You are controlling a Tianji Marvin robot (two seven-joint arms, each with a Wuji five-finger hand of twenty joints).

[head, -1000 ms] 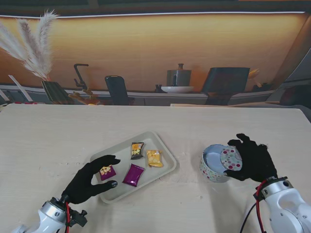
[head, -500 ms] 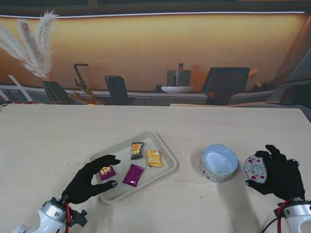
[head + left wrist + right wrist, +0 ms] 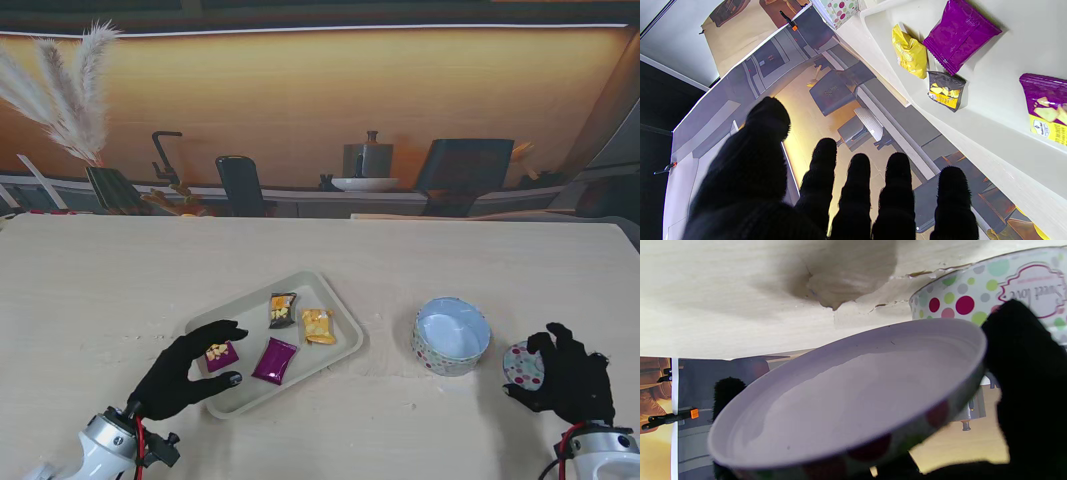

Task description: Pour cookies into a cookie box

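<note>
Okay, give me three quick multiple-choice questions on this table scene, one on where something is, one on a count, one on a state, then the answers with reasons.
1. Where is the lid?
A. on the cookie box
B. in the right hand, right of the box
C. on the tray

2. How many snack packets lie on the tray?
A. two
B. four
C. six

3. The cookie box is:
A. open
B. closed
C. tipped over

Answers:
1 B, the right hand grips the lid beside the box.
2 B, two purple, one yellow, one dark.
3 A, its pale inside shows from the stand's view.

Round polka-dot cookie box point(image 3: 451, 336) sits open, right of tray point(image 3: 240, 395) holding packets point(image 3: 275, 360).
</note>
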